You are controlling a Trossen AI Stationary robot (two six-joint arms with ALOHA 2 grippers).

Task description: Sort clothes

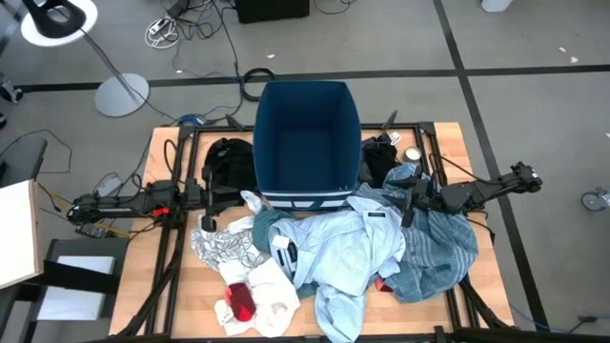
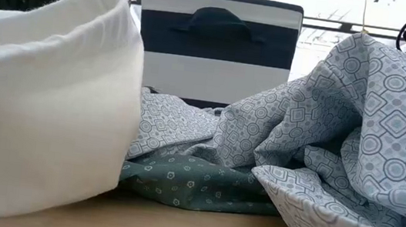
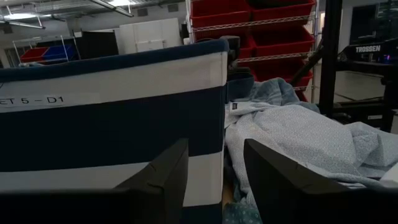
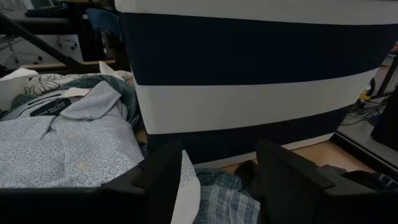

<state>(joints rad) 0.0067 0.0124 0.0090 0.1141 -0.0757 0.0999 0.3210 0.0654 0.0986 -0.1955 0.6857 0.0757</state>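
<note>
Partly hidden green shirt (image 2: 194,186) under light blue shirt (image 2: 323,144), bin (image 2: 217,49) behind

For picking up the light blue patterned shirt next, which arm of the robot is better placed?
Probably the right. The right gripper is open and sits at the edge of the light blue patterned shirt, beside the dark blue bin. The left gripper, also open, is across the bin, nearer the black garment.
</note>
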